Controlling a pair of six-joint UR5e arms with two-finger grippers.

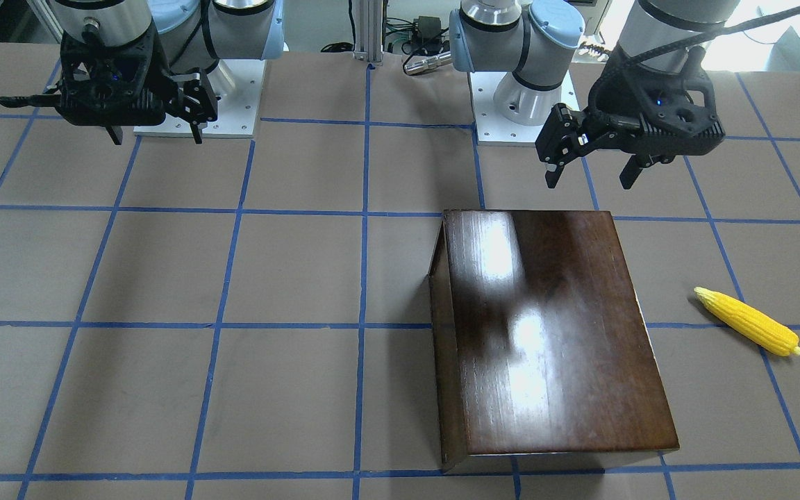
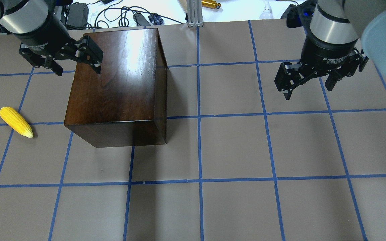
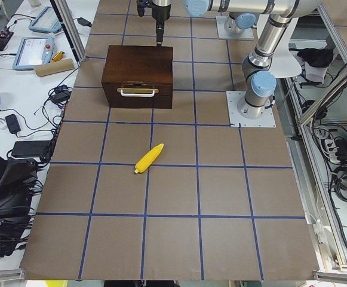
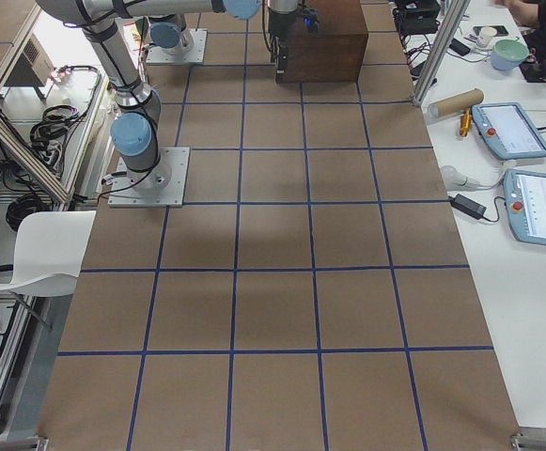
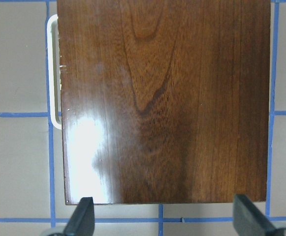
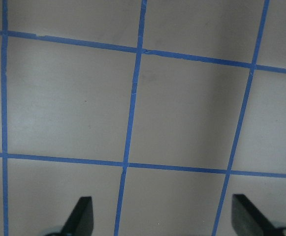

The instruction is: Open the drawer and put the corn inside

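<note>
The glossy dark-brown box (image 1: 553, 333) stands on the table; it also shows in the overhead view (image 2: 116, 87). Its drawer is shut. The drawer's front with a pale handle (image 3: 137, 91) faces the corn; the handle's edge shows in the left wrist view (image 5: 54, 73). The yellow corn (image 1: 747, 321) lies flat on the table beside the box, also seen in the overhead view (image 2: 16, 122) and the exterior left view (image 3: 149, 158). My left gripper (image 1: 589, 179) (image 2: 78, 68) (image 5: 163, 219) is open and empty, high over the box's robot-side edge. My right gripper (image 1: 157, 135) (image 2: 308, 90) (image 6: 162, 216) is open and empty above bare table.
The brown table top carries a blue tape grid. The arm bases (image 1: 525, 104) (image 1: 198, 97) stand at the robot's side. A side bench holds tablets (image 4: 512, 127), a cardboard tube (image 4: 456, 101) and cables. A white chair (image 4: 28, 254) stands off the table.
</note>
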